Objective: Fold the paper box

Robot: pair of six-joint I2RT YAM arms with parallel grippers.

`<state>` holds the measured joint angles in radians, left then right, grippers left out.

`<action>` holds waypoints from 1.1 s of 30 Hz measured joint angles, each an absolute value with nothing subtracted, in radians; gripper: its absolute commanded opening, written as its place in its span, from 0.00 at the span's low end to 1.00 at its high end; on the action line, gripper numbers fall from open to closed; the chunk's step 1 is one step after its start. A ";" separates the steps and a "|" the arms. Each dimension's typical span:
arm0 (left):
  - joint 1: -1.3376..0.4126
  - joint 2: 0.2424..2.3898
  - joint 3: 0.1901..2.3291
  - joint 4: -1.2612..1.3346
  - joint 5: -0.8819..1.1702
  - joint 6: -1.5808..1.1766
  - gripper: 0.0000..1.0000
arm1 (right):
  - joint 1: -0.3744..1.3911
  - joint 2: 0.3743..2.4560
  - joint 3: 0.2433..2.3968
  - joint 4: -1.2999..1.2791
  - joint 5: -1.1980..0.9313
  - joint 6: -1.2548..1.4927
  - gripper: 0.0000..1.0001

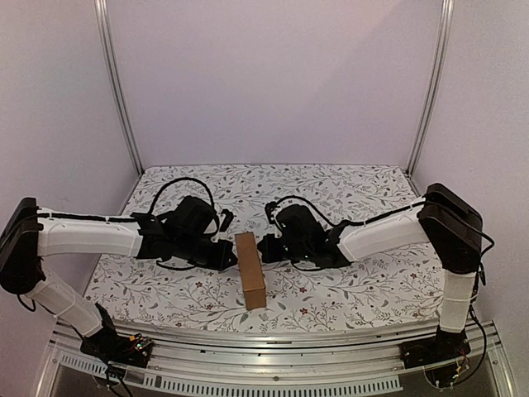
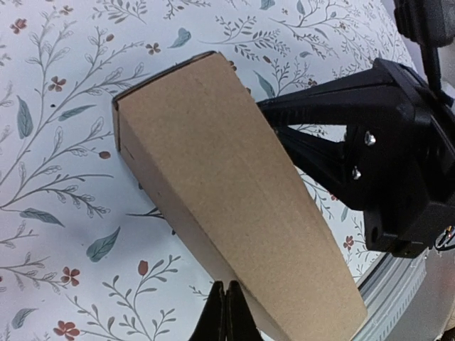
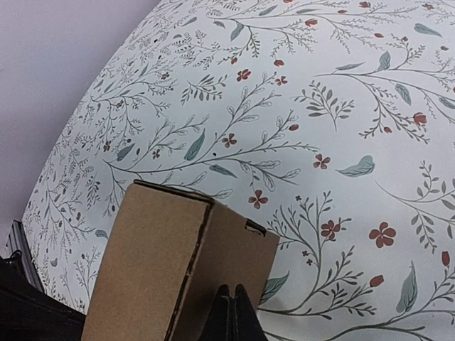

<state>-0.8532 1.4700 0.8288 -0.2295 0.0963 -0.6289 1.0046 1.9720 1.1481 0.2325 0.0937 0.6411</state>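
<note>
While lying lengthwise on the white tablecloth (image 1: 347,190) printed with sprigs, just beyond the silver metal rail (image 1: 273,337) at the table's near edge, the plain brown cardboard paper box (image 1: 250,269) is sitting between both arms as a long, closed rectangular carton. The black left claw (image 2: 226,318) is pinching its fingers fully together, gripping nothing, its tips appearing to meet the carton's long left side. The black right claw (image 3: 229,314), likewise squeezed tight and empty, is pointing its tips at the opposite long side. The matte cardboard is showing sharp creases and a small notch at one end flap. Farther off, red flowers and grey-green leaves are spreading toward the pale walls (image 1: 273,83).
</note>
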 measured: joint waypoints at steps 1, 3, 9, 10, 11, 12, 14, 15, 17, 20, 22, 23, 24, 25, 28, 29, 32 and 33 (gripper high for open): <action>-0.853 1.464 0.825 -0.229 0.093 -0.630 0.00 | 1.000 1.978 1.153 0.232 0.088 0.639 0.00; -0.853 1.454 0.819 -0.230 0.089 -0.630 0.00 | 0.989 1.980 1.153 0.226 0.073 0.633 0.00; -0.853 1.444 0.806 -0.234 0.074 -0.632 0.00 | 0.956 1.949 1.096 0.206 0.047 0.614 0.00; -0.853 1.444 0.806 -0.234 0.073 -0.633 0.00 | 0.952 1.937 1.077 0.199 0.040 0.612 0.00; -0.853 1.444 0.806 -0.234 0.072 -0.633 0.00 | 0.949 1.921 1.053 0.194 0.026 0.609 0.00; -0.853 1.444 0.806 -0.234 0.071 -0.632 0.00 | 0.947 1.909 1.037 0.187 0.013 0.608 0.00; -0.853 1.444 0.806 -0.234 0.071 -0.633 0.00 | 0.946 1.887 1.009 0.179 -0.025 0.608 0.00; -0.853 1.444 0.806 -0.234 0.072 -0.633 0.00 | 0.946 1.881 1.000 0.181 -0.050 0.610 0.00; -0.853 1.447 0.806 -0.233 0.074 -0.633 0.00 | 0.946 1.876 0.980 0.196 -0.088 0.622 0.00; -0.853 1.456 0.807 -0.231 0.079 -0.633 0.00 | 0.947 1.875 0.948 0.213 -0.128 0.644 0.00; -0.853 1.460 0.807 -0.229 0.083 -0.636 0.00 | 0.947 1.875 0.935 0.219 -0.152 0.658 0.00; -0.853 1.461 0.807 -0.230 0.084 -0.638 0.00 | 0.947 1.875 0.935 0.224 -0.162 0.668 0.00; -0.853 1.461 0.807 -0.229 0.087 -0.640 0.00 | 0.947 1.876 0.935 0.234 -0.171 0.675 0.00; -0.854 1.461 0.807 -0.226 0.088 -0.641 0.00 | 0.947 1.876 0.935 0.248 -0.179 0.682 0.00; -0.858 1.462 0.807 -0.220 0.091 -0.647 0.00 | 0.947 1.889 0.935 0.292 -0.201 0.710 0.00; -0.860 1.462 0.807 -0.219 0.091 -0.649 0.00 | 0.947 1.896 0.936 0.302 -0.207 0.718 0.00; -0.865 1.468 0.807 -0.212 0.091 -0.656 0.00 | 0.947 1.934 0.945 0.332 -0.227 0.747 0.00; -0.867 1.470 0.807 -0.210 0.090 -0.658 0.00 | 0.947 1.944 0.947 0.336 -0.230 0.754 0.00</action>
<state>-0.8673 1.4704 0.8070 -0.2104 0.0902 -0.6579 0.9470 1.9438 0.9474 0.3363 -0.2302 0.7544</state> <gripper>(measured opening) 0.003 0.005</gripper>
